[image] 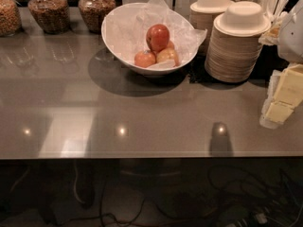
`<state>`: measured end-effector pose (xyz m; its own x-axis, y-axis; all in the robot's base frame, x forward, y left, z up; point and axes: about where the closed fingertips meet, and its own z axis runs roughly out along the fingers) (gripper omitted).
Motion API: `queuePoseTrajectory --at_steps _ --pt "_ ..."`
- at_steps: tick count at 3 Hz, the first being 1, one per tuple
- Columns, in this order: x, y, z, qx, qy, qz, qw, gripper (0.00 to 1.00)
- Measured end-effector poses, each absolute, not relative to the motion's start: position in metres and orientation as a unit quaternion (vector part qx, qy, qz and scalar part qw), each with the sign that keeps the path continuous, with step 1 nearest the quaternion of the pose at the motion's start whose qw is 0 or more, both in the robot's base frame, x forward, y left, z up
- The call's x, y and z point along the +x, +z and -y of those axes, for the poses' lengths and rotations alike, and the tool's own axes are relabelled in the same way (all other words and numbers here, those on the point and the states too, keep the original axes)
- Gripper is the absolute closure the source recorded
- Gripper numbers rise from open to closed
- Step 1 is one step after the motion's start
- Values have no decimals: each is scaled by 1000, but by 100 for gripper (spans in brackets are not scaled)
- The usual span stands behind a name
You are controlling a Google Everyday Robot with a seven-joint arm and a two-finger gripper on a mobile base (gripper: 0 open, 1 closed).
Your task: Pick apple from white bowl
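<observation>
The apple (158,37) lies on top in the bowl (113,46) — free to reach from above. The gripper (284,98) hangs at the right, well apart — open or closed, I cannot tell.

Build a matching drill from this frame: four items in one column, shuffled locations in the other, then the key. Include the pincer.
Items
1. apple
2. stacked beige bowls
3. glass jars
4. pincer

Locations
A. far right edge of the view, over the counter's right end
B. back left of the counter
C. in the white bowl, on top of the paler apples
D. just right of the white bowl

Pairs: 1-C, 2-D, 3-B, 4-A
</observation>
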<state>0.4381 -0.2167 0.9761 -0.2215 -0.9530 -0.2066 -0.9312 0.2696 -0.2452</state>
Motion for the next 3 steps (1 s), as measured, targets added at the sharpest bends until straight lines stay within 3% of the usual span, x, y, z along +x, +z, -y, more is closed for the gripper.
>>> queuePoseTrajectory --at_steps 1,3 --pt "438 976 217 -603 -34 -781 159 0" --pt "478 964 199 -578 -19 -774 259 0"
